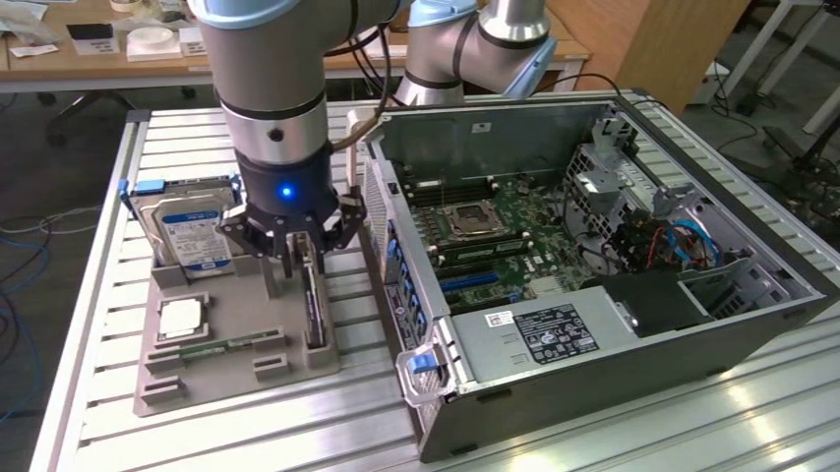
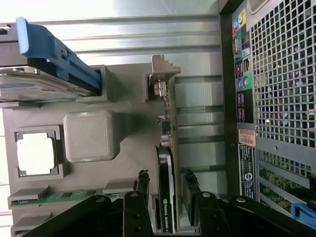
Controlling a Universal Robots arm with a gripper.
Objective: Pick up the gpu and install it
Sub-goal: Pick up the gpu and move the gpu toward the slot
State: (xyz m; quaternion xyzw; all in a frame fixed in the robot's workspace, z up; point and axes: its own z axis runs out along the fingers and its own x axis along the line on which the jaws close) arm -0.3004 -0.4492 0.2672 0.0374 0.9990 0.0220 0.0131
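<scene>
The gpu (image 1: 314, 313) stands on its long edge in a slot of the grey holder tray (image 1: 236, 366), on the exterior view's left of the open computer case (image 1: 591, 246). In the wrist view the gpu (image 2: 167, 148) shows its green board edge, black cooler and silver end bracket (image 2: 160, 79). My gripper (image 1: 301, 258) hangs straight down over the card. It is open, with one finger on each side of the card (image 2: 166, 186) and a small gap at either face. The fingertips (image 2: 143, 181) are level with the card's upper edge.
The tray also holds a silver hard drive (image 1: 195, 231) with a blue rail (image 2: 59, 49), a processor (image 1: 180, 320) and a thin memory stick (image 1: 230, 344). The case's rear panel (image 2: 276, 89) stands close beside the card. The motherboard (image 1: 499, 236) lies exposed inside.
</scene>
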